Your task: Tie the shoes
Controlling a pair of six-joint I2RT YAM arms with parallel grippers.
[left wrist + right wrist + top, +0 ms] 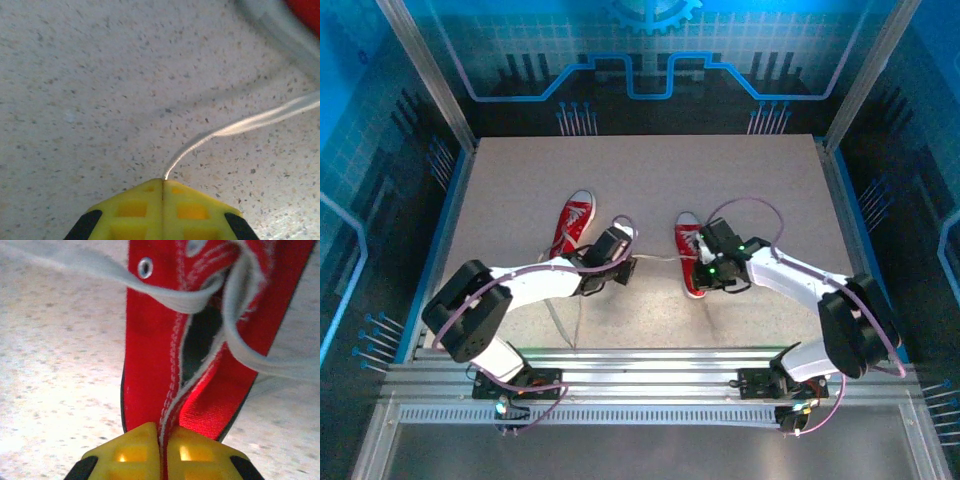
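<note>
Overhead, the left shoe [575, 222] lies left of the bench's [760, 180] middle and the right shoe [688, 235] just right of it. They are well apart, about midway between the far and near edges.

My left hand [162, 181] is closed on a white lace [240, 125]. The yellow fingers meet with no gap, and the lace leaves their tips and runs off toward a shoe at the upper right corner of the wrist view. A shadow beneath it suggests it hangs clear of the bench. From above, this lace appears to lead across to the right shoe, though it is too thin there for me to be sure.

My right hand [162, 432] is likewise closed, pinching the right shoe by the stitched rim [172, 390] of its opening. Beyond the pinch, lace passes by an eyelet [145, 267] and across the opening, slack and unknotted. The left shoe's laces [563, 305] trail loose toward the near edge.

I judge the step in hand to be the very start of tying the right shoe. One hand steadies the shoe and the other has one lace in its grip. No crossing, loop or knot shows on either shoe.

The next move calls for opening the right hand's pinch and then shifting the shoe left, toward the left hand. After that I must find the second lace of this shoe and cross the two. The shoe should sit square on the bench first.
</note>
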